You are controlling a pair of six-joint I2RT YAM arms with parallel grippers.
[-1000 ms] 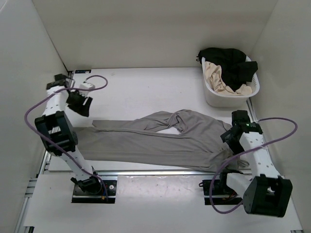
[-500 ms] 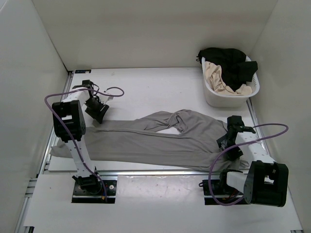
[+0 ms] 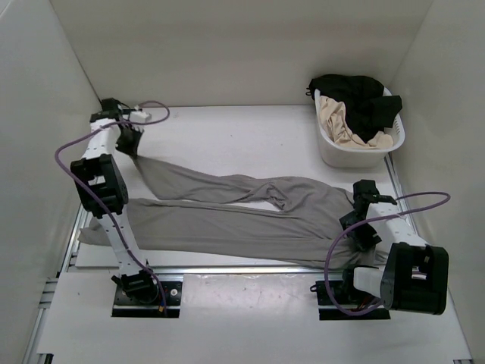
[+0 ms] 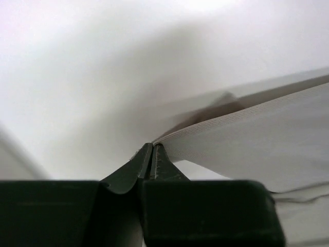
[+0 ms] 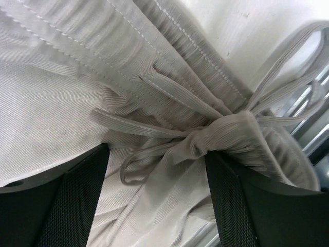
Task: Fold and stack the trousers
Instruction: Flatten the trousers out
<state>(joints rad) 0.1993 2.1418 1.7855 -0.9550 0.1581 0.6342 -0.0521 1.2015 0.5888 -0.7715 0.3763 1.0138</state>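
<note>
The grey trousers lie lengthwise across the table, waist to the right and legs to the left. My left gripper is near the far left corner, shut on the hem end of the far leg, which stretches diagonally from it. The left wrist view shows the jaws pinched together on the ribbed fabric edge. My right gripper stands open over the waist. In the right wrist view its fingers straddle the bunched waistband and drawstring, which brushes the right finger.
A white basket stands at the far right, holding a black garment and a beige one. A metal rail runs along the table's near edge, close under the waistband. White walls close in both sides.
My left gripper has shut on the end of the far leg and drawn it back towards the far left corner, pulling that leg straight. The right gripper has moved down.
</note>
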